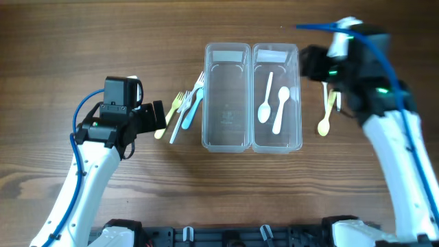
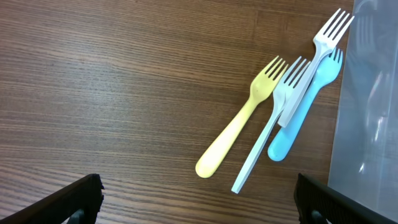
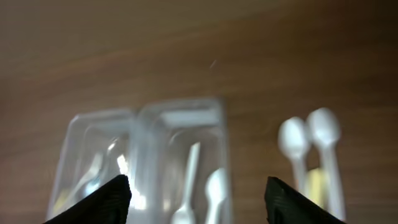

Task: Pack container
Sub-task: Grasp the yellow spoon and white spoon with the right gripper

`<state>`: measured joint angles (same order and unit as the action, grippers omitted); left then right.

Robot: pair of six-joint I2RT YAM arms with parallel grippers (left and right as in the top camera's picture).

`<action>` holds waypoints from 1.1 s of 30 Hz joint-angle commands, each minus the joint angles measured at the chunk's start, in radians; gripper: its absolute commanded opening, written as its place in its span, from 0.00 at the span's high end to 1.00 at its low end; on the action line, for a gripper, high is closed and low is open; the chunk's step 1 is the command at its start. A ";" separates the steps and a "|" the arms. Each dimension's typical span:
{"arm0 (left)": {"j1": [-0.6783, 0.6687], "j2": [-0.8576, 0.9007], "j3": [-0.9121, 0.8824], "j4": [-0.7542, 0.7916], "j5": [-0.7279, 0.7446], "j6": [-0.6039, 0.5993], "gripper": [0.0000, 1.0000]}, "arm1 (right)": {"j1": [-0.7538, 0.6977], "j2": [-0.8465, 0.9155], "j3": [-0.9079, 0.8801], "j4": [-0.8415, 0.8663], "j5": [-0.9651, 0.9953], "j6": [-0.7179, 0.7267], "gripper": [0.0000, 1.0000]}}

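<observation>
Counting overhead: two clear containers side by side mid-surface, the left container [image 1: 226,103] empty, the right container [image 1: 276,140] holding two spoons [image 1: 265,110]. Four forks [image 1: 184,113] lie left of them, a yellow spoon [image 1: 325,123] lies right.

Left wrist: left gripper [image 2: 199,202] wide open, empty, near the forks. They overlap, so pinching one could drag its neighbours.

Right wrist, blurred: right gripper [image 3: 196,199] open, empty, right of the containers. Two white loose spoons [image 3: 292,140] outside, plus a yellowish one. Clipping a rim could slide these light containers.
</observation>
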<state>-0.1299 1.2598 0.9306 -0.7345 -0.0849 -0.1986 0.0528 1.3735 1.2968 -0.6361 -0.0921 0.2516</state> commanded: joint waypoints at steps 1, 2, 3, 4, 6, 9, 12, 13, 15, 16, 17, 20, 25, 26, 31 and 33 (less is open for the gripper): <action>-0.001 0.002 0.021 -0.001 -0.010 0.016 0.00 | -0.128 0.044 -0.007 -0.008 0.030 -0.182 0.30; -0.001 0.002 0.021 -0.001 -0.010 0.016 0.00 | -0.154 0.066 -0.014 -0.002 0.029 -0.197 0.30; -0.001 0.002 0.021 -0.001 -0.010 0.016 0.00 | -0.176 0.095 -0.016 0.001 0.029 -0.200 0.30; -0.001 0.002 0.021 -0.001 -0.010 0.016 0.00 | -0.193 0.131 -0.016 0.002 0.029 -0.200 0.30; -0.001 0.002 0.021 -0.001 -0.010 0.016 0.00 | -0.215 0.214 -0.016 -0.005 0.029 -0.201 0.31; -0.001 0.002 0.021 -0.001 -0.010 0.016 0.00 | -0.221 0.322 -0.016 -0.036 0.029 -0.207 0.32; -0.001 0.002 0.021 -0.001 -0.010 0.016 0.00 | -0.221 0.413 -0.016 -0.072 0.029 -0.196 0.37; -0.001 0.002 0.021 -0.001 -0.010 0.016 0.00 | -0.221 0.439 -0.016 -0.084 0.028 -0.194 0.39; -0.001 0.002 0.021 -0.001 -0.010 0.016 0.00 | -0.221 0.482 -0.016 -0.104 0.025 -0.172 0.42; -0.001 0.002 0.021 -0.001 -0.010 0.016 0.00 | -0.221 0.500 -0.016 -0.111 0.025 -0.169 0.42; -0.001 0.002 0.021 -0.001 -0.010 0.016 0.00 | -0.221 0.519 -0.016 -0.116 0.025 -0.169 0.45; -0.001 0.002 0.021 -0.001 -0.010 0.016 0.00 | -0.222 0.560 -0.016 -0.125 0.026 -0.169 0.52; -0.001 0.002 0.021 -0.001 -0.010 0.016 0.00 | -0.222 0.620 -0.017 -0.125 0.025 -0.132 0.67; -0.001 0.002 0.021 -0.001 -0.010 0.016 0.00 | -0.222 0.631 -0.017 -0.126 0.026 -0.127 0.67; -0.001 0.002 0.021 -0.001 -0.010 0.016 0.00 | -0.223 0.650 -0.040 -0.129 0.065 -0.117 0.72; -0.001 0.002 0.021 -0.001 -0.010 0.016 0.00 | -0.223 0.650 -0.042 -0.139 0.074 -0.119 0.81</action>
<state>-0.1299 1.2598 0.9306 -0.7345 -0.0849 -0.1986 -0.1684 1.9900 1.2835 -0.7589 -0.0601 0.1127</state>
